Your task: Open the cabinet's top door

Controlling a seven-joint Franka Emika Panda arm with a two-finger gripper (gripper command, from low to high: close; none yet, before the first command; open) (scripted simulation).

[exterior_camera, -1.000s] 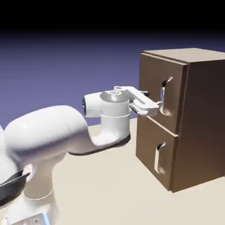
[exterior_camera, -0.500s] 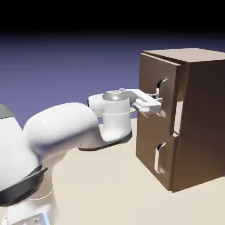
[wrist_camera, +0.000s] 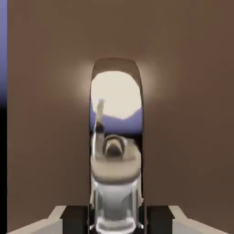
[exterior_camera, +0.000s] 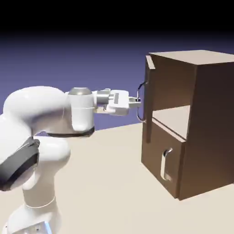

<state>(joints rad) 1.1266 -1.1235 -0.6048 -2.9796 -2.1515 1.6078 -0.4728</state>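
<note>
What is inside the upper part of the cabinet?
Inside the upper compartment, only a bare floor and inner wall show; the door and cabinet side hide the rest.

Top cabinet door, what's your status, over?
Gripper closed on the vertical silver handle. Top door swung wide open, lower door shut. Nothing seen blocking the way.

No text, label, brand, number or sign is readable anywhere, from twelve o'clock round to six and back, in either view.

Dim blue-black backdrop, bright glare on handle (wrist_camera: 116,96), reflections perhaps blurred
</note>
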